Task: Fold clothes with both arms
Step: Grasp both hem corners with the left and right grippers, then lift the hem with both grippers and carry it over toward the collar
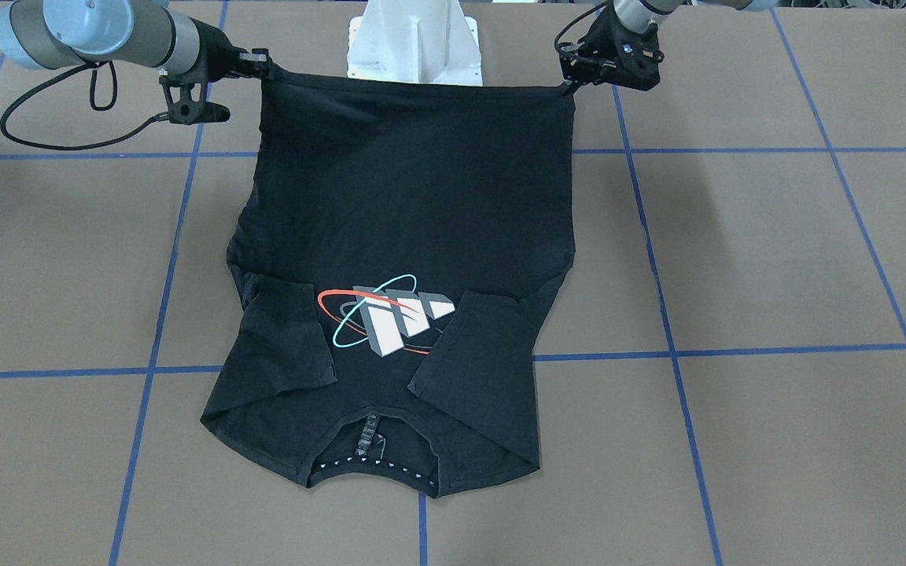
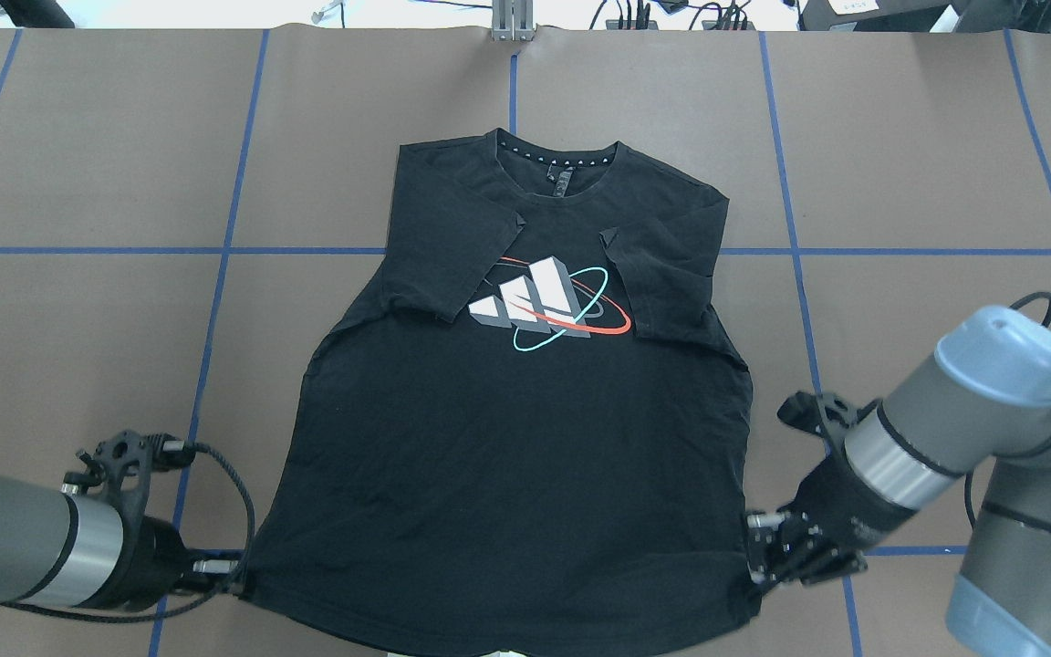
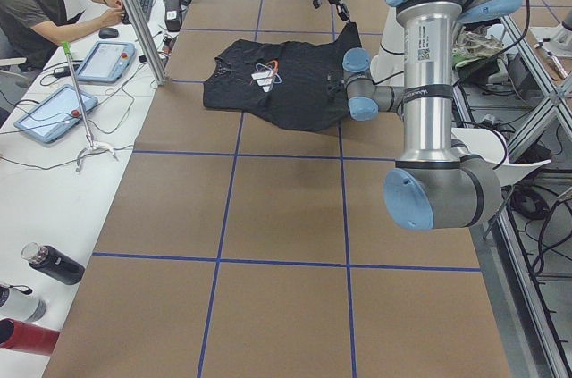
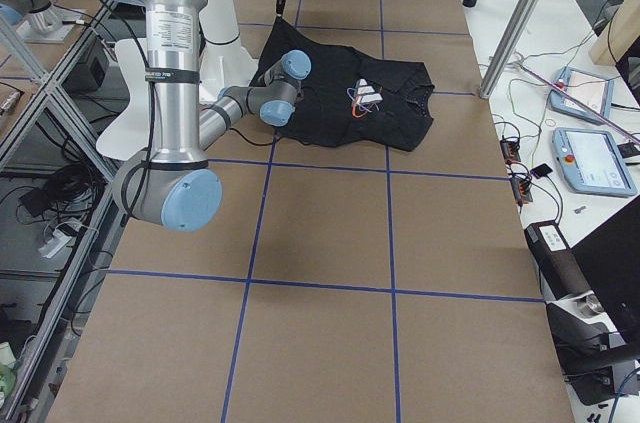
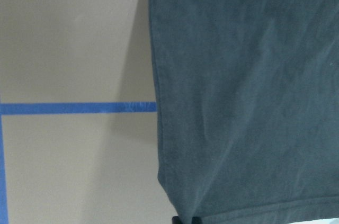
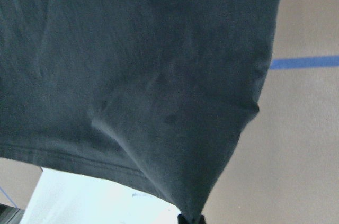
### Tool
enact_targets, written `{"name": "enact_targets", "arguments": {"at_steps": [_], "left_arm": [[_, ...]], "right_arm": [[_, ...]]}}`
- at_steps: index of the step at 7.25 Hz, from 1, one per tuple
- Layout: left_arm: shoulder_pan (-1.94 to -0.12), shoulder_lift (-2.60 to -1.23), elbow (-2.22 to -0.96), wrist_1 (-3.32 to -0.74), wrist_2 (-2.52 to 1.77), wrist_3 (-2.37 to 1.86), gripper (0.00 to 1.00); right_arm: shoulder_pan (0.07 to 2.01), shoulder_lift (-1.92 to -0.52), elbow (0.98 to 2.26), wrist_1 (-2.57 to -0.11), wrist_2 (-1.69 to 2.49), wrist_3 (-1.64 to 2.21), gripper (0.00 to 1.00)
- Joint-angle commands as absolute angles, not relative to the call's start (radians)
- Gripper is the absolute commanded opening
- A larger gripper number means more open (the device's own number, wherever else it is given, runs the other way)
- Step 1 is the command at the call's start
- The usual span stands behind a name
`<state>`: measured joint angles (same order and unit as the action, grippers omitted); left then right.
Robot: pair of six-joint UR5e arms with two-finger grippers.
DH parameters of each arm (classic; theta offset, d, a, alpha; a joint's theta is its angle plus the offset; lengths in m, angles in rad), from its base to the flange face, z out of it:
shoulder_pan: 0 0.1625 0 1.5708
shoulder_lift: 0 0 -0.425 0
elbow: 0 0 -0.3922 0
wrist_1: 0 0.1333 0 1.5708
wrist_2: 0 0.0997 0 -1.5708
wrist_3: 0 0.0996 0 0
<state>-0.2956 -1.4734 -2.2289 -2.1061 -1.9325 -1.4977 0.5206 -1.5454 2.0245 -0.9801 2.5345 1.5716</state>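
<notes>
Overhead exterior view: left gripper (image 2: pixel 235 573) and right gripper (image 2: pixel 756 555), each clamped on a T-shirt (image 2: pixel 507 438) hem (image 1: pixel 414 83) corner, should carry it level and taut toward the collar (image 2: pixel 555 162).

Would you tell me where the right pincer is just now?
In the overhead view, the right pincer sits low on the right, gripping the T-shirt's hem corner.
</notes>
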Motion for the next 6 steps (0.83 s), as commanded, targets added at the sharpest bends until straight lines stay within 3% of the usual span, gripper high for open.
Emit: {"name": "enact_targets", "arguments": {"at_steps": [1,4,6], "left_arm": [[-0.407,-1.531,-2.224,-2.105,-1.936,-1.496,0.0],[-0.578,-1.589,-2.171,-2.105,-2.0,-1.494,0.0],[-0.696,-1.716,-1.998,-2.105,-2.006,-1.41,0.0]], "right_arm": [[0.656,-1.511,1.912,-0.851,2.539,1.569,0.0],[0.831,-1.519,1.824,-0.704,2.601,1.566,0.0],[0.929,-1.514,1.766,-0.701,2.606,1.546,0.0]]}}
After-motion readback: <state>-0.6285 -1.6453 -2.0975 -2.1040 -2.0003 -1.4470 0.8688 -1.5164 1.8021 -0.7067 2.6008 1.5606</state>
